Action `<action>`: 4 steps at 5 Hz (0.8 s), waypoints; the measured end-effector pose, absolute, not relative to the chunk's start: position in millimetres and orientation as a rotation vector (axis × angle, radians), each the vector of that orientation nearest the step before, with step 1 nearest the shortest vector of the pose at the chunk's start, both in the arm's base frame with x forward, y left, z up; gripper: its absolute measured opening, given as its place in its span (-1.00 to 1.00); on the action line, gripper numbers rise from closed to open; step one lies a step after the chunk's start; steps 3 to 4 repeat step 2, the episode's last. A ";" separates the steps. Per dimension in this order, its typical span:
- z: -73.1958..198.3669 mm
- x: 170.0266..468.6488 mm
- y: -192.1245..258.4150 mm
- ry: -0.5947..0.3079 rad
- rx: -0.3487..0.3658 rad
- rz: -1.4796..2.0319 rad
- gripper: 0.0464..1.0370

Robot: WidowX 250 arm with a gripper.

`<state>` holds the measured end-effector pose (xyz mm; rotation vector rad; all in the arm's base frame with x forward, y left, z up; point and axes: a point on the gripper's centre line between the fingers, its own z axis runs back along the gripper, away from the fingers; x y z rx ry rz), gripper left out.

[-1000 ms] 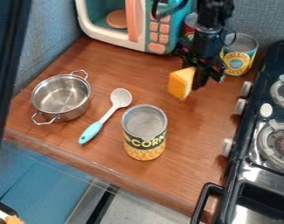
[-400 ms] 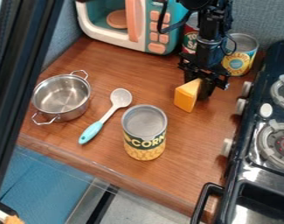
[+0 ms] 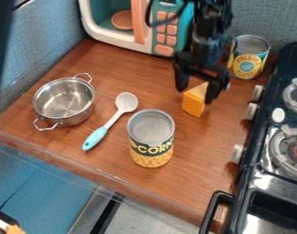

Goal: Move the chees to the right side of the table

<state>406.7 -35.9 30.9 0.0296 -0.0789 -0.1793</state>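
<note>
My gripper [image 3: 196,93] hangs down over the right part of the table, its two fingers spread wide apart. The cheese, a yellow-orange wedge [image 3: 193,102], rests on the wooden table [image 3: 193,151] just below and between the fingers, right of the corn can. One finger is to the left of the wedge's top and the other is at its upper right, partly covering that edge.
The corn can [image 3: 151,140] stands left of and nearer than the cheese. Farther left are a spoon [image 3: 109,121] and a metal pot [image 3: 64,101]. Behind are a toy microwave [image 3: 135,27] and a pineapple can [image 3: 249,57]. The stove [image 3: 278,132] borders the right.
The cheese has come down a little toward the front and right, onto the table. My gripper has opened, letting go of it, and now shows turned, with fingers spread.
</note>
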 end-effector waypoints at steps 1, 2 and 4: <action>53.7 400.0 -32.5 -0.126 0.045 -0.168 0.93; 59.3 396.1 -31.4 -0.124 0.051 -0.196 0.93; 59.3 396.1 -31.4 -0.124 0.051 -0.196 0.93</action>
